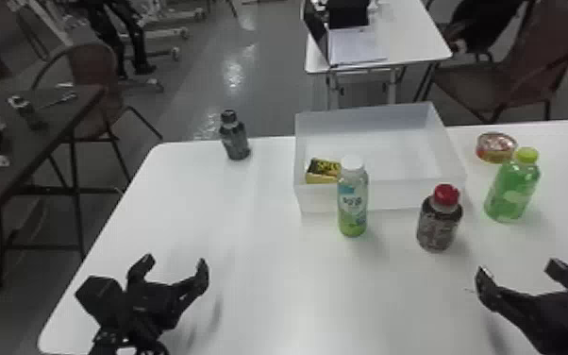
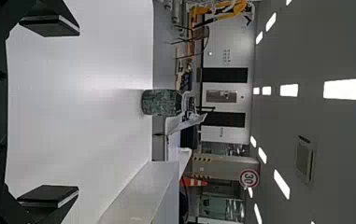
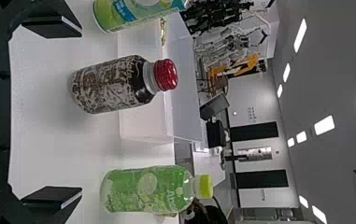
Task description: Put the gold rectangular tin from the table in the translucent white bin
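Note:
The gold rectangular tin (image 1: 323, 171) lies inside the translucent white bin (image 1: 332, 200), in its near left corner. In the head view my left gripper (image 1: 171, 270) is over the table's front left, open with nothing between its fingers, and my right gripper (image 1: 518, 270) stands open at the front right. Both are well short of the bin. The left wrist view has the left gripper (image 2: 49, 112) spread wide, with part of the bin (image 2: 143, 196) beyond it. In the right wrist view the right gripper (image 3: 52, 119) is also spread, and the bin (image 3: 145, 122) stands behind the bottles.
A green-labelled bottle (image 1: 352, 203) and a red-capped bottle (image 1: 438, 222) stand before the bin. At its right are a green bottle (image 1: 512, 193) and a round tin (image 1: 496, 147). A dark bottle (image 1: 234, 138) stands near the table's back left edge.

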{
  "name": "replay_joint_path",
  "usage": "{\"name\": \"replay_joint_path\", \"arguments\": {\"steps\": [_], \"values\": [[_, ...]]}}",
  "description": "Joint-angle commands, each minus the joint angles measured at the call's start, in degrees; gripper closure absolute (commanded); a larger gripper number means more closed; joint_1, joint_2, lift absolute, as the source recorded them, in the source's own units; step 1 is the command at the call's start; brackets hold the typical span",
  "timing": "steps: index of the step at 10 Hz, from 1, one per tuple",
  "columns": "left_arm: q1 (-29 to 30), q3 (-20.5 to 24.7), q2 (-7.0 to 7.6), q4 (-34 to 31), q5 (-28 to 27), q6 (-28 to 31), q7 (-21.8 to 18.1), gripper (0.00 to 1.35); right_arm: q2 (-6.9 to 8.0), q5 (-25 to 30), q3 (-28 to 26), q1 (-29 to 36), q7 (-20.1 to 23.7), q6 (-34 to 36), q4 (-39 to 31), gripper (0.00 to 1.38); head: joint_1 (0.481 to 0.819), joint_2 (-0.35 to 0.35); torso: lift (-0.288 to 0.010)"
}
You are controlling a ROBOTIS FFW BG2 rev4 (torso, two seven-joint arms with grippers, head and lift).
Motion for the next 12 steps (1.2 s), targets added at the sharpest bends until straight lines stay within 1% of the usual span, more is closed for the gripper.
{"name": "replay_joint_path", "arguments": {"steps": [1, 4, 7, 9, 12], "values": [[-0.2, -0.3, -0.24, 0.5, 0.7, -0.5, 0.1, 0.11, 0.07, 0.0, 0.0, -0.1, 0.0, 0.0, 0.0, 0.10, 0.695, 0.219, -0.131], [0.1, -2.2, -0.24, 1.0, 2.7, -1.1, 1.9, 0.11, 0.15, -0.2, 0.1, -0.1, 0.0, 0.0, 0.2, 0.10, 0.695, 0.213, -0.130], [-0.1, -3.0, -0.24, 1.8, 3.6, -2.3, 2.3, 0.11, 0.94, 0.2, 0.1, -0.1, 0.0, 0.0, 0.3, 0.10, 0.695, 0.206, -0.130], [0.0, -3.7, -0.24, 2.4, 4.3, -2.8, 2.6, 0.11, 0.94, 0.1, 0.0, -0.2, 0.0, 0.0, 0.4, 0.10, 0.695, 0.202, -0.130], [-0.4, -4.8, -0.24, 3.0, 5.7, -3.7, 3.5, 0.11, 1.38, 0.2, 0.1, -0.3, 0.0, -0.2, 0.6, 0.10, 0.695, 0.197, -0.130]]}}
